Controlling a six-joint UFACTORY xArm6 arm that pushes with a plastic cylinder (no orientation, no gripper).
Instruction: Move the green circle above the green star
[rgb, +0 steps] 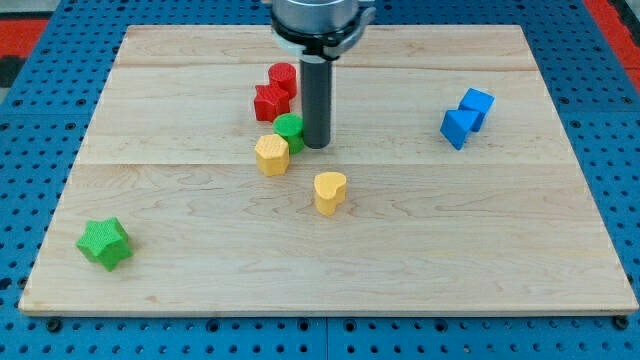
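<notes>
The green circle (289, 128) is a small green cylinder near the board's middle, partly behind the rod. My tip (316, 145) stands right against its right side. The green star (105, 243) lies far off at the view's bottom left corner of the board. A yellow hexagon block (271, 155) touches the green circle from below-left. A red star-like block (270, 102) sits just above the green circle, with a red cylinder (283, 77) behind it.
A yellow heart block (329, 191) lies below my tip. Two blue blocks (467, 116) sit together at the view's right. The wooden board (400, 260) rests on a blue pegboard table.
</notes>
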